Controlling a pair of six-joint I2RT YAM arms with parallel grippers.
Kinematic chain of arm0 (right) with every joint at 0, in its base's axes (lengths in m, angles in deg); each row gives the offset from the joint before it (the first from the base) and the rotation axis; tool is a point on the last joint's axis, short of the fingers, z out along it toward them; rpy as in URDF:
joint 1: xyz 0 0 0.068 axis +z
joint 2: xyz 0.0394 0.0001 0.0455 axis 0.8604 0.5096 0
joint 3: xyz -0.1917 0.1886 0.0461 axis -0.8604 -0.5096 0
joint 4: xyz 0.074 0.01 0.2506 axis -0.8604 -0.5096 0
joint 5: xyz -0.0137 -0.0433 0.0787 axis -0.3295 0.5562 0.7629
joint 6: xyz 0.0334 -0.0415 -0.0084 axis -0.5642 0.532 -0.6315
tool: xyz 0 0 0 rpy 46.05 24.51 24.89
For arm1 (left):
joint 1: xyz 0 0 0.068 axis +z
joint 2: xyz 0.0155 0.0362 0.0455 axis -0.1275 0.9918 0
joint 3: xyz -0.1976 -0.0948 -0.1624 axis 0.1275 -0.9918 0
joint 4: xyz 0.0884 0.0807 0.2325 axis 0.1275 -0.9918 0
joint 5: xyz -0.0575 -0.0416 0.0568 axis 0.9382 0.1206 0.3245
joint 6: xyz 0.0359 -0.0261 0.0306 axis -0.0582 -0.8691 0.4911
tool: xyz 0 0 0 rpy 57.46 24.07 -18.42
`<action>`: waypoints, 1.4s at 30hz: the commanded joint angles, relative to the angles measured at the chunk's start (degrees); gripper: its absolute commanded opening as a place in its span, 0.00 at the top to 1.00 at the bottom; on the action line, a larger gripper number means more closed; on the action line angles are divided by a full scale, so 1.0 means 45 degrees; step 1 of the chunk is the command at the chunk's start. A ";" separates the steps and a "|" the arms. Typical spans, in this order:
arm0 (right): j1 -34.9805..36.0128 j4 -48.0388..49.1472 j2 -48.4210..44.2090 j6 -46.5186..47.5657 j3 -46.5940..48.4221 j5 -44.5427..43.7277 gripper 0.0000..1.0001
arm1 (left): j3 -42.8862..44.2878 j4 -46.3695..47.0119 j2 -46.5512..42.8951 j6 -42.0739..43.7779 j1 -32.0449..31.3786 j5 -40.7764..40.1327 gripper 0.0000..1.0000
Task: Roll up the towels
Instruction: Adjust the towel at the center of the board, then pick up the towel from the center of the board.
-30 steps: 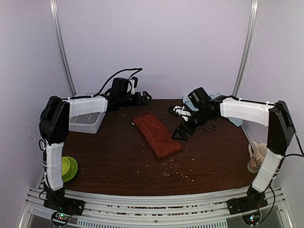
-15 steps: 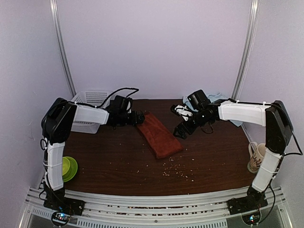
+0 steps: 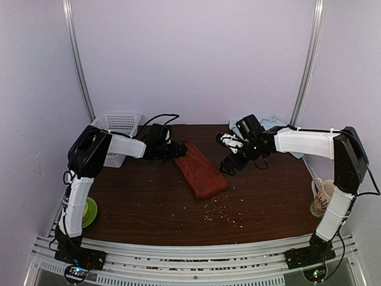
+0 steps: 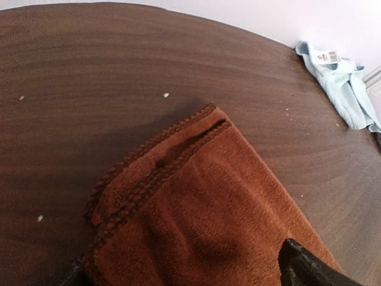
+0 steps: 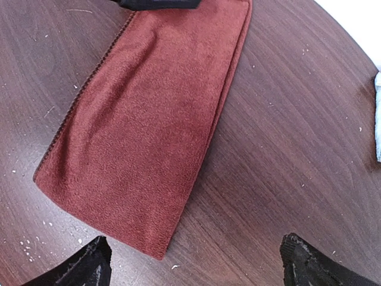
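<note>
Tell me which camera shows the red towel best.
Right wrist: the red towel is large in the frame, with nearly its whole length visible. The top view shows it small and distant; the left wrist view shows only one folded end.

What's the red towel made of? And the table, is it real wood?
The red towel looks like soft, fuzzy cloth, maybe microfiber: napped, matte, with a stitched edge. The table looks like dark wood or wood-print laminate: grain lines and a slight sheen; I cannot tell which.
</note>
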 commanded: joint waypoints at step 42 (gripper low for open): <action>0.0084 0.4289 -0.2824 0.8276 -0.4826 0.1651 0.00 | -0.7244 0.1679 -0.6375 1.4971 -0.4450 -0.1814 0.02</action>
